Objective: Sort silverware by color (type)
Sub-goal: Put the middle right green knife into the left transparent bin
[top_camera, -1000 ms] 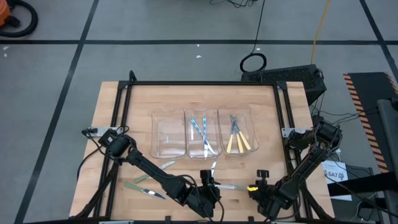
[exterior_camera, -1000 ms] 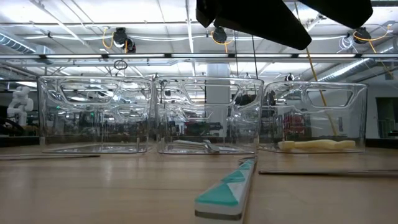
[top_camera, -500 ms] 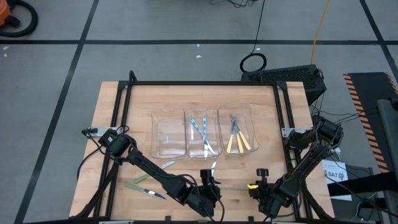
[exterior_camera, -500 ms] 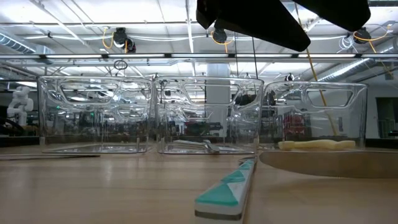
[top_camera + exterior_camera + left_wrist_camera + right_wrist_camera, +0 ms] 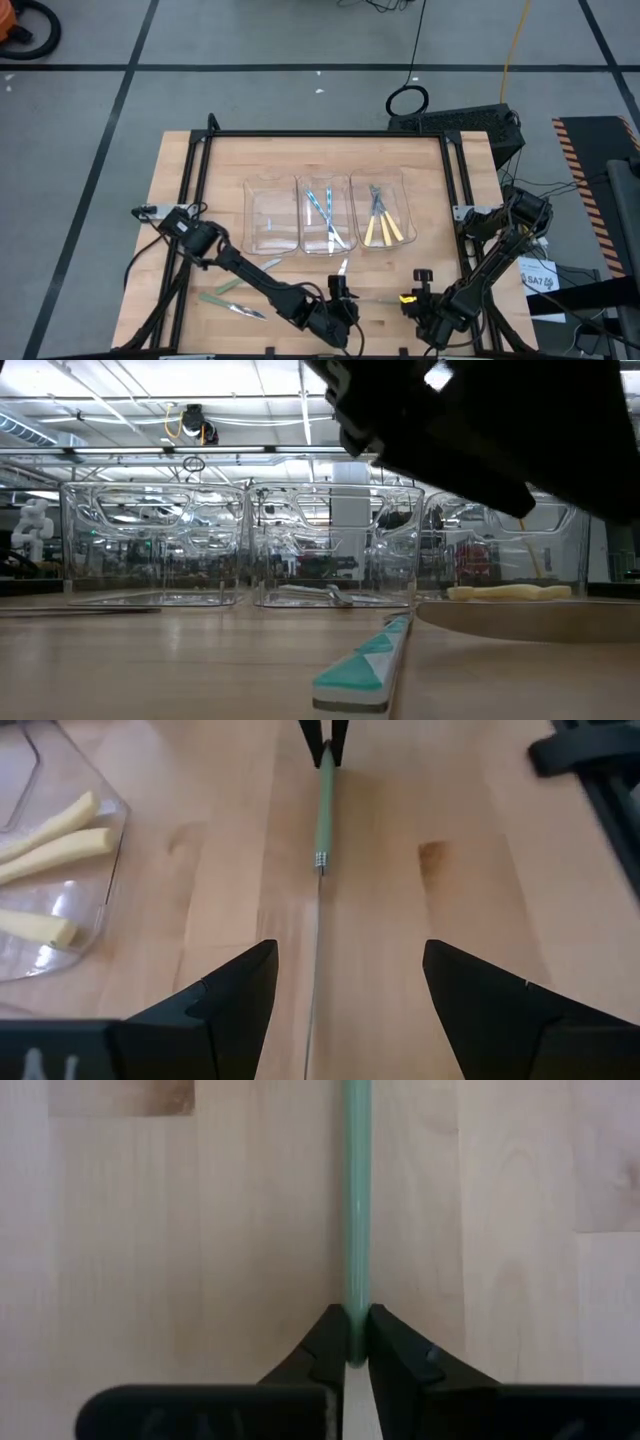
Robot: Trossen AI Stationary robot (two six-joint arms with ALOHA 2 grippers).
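Right gripper (image 5: 350,1342) pinched shut on the tip of a green-handled utensil (image 5: 355,1200), seen plainly from both wrists. From the left wrist, same green handle (image 5: 324,810) running away between the wide-spread fingers (image 5: 235,995) of the left gripper (image 5: 345,990), nothing held, metal end toward that camera. From above, both grippers close together at the near table edge (image 5: 170,160); yellow-handled pieces (image 5: 385,230) and blue ones (image 5: 322,210) lying in clear bins (image 5: 270,215). Low down, teal-patterned handle (image 5: 365,665) flat on the wood.
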